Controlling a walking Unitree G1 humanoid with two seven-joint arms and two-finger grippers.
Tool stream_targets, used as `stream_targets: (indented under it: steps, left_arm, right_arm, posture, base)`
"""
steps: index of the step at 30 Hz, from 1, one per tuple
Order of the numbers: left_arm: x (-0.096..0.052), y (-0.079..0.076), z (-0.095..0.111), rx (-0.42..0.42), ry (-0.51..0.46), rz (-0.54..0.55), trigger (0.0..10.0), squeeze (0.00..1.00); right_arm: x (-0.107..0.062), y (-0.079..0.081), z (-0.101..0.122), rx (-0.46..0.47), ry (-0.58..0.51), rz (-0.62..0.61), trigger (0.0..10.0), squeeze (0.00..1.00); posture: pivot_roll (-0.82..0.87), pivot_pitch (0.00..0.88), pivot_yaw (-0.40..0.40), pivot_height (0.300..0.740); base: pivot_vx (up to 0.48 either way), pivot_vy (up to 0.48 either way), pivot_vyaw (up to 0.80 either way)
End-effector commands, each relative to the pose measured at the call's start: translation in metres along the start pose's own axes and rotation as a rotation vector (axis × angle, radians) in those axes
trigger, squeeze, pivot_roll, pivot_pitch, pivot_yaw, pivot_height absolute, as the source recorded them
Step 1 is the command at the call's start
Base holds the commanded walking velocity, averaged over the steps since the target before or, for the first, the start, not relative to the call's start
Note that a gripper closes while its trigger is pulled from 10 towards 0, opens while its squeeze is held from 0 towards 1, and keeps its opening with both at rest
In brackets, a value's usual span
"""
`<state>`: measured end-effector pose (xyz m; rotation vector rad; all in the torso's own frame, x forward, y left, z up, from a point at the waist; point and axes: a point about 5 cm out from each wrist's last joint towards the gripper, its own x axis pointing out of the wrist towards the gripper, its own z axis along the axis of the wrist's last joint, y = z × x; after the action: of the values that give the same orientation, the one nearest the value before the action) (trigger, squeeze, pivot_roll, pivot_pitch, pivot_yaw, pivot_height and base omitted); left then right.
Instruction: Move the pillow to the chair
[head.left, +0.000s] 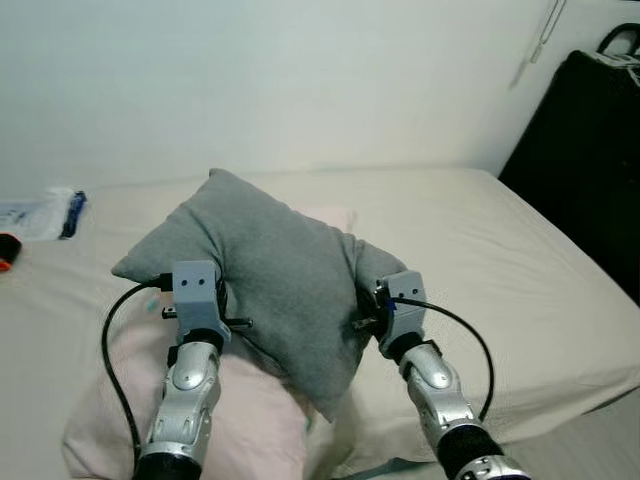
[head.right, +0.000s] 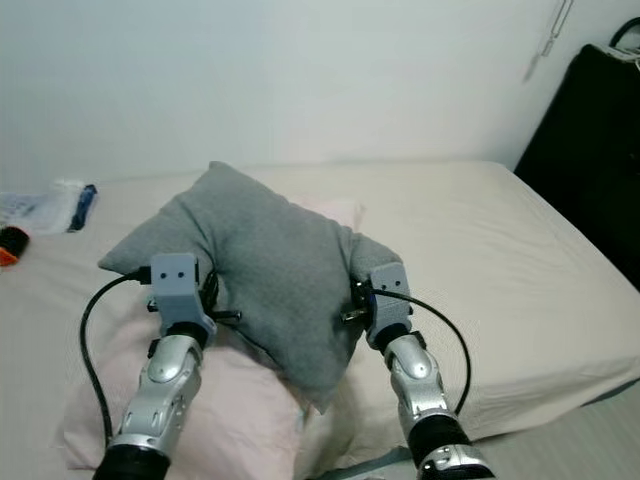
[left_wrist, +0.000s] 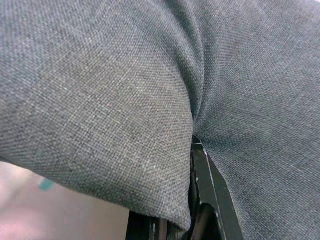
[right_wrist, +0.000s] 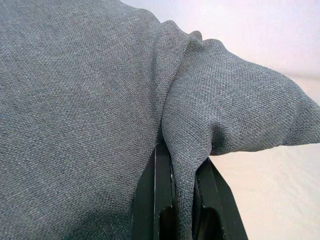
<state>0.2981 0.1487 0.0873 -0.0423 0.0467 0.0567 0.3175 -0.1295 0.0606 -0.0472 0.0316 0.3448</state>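
grey pillow (head.left: 275, 285) tilted, raised above bed, pinched both sides.

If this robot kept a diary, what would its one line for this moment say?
phase: lifting | grey pillow pinched by left gripper and right gripper | above pink pillow on bed

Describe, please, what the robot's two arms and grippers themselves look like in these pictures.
Both arms are shiny silver with rounded segments and black joint bands. Each wrist carries a boxy grey-blue housing with small round holes. A black cable loops out beside each arm. The left gripper and right gripper each have two long, flat black fingers.
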Motion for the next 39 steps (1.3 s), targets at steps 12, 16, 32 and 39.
stream_targets:
  steps: [12, 16, 32, 39]
  left_arm:
    - [-0.004, -0.003, 0.003, -0.003, -0.031, -0.008, 10.0, 0.0]
    - [-0.005, -0.002, 0.003, -0.002, -0.032, -0.008, 10.0, 0.0]
    - [-0.01, -0.006, -0.007, 0.06, 0.007, -0.053, 10.0, 0.0]
    - [-0.011, -0.008, -0.008, 0.072, 0.005, -0.065, 10.0, 0.0]
  right_arm:
    - [0.002, 0.007, 0.005, -0.029, -0.022, 0.08, 10.0, 0.0]
    - [0.002, 0.008, 0.006, -0.028, -0.024, 0.08, 10.0, 0.0]
    - [-0.007, 0.003, -0.01, -0.003, 0.036, 0.011, 10.0, 0.0]
    - [-0.009, 0.002, -0.014, -0.002, 0.053, -0.003, 10.0, 0.0]
  posture:
    - [0.07, 0.0, -0.14, 0.74]
    - [0.07, 0.0, -0.14, 0.74]
    - [0.08, 0.0, -0.124, 0.74]
    - [0.08, 0.0, -0.12, 0.74]
  base:
    - [0.0, 0.0, 0.0]
    - [0.0, 0.0, 0.0]
    - [0.0, 0.0, 0.0]
    - [0.0, 0.0, 0.0]
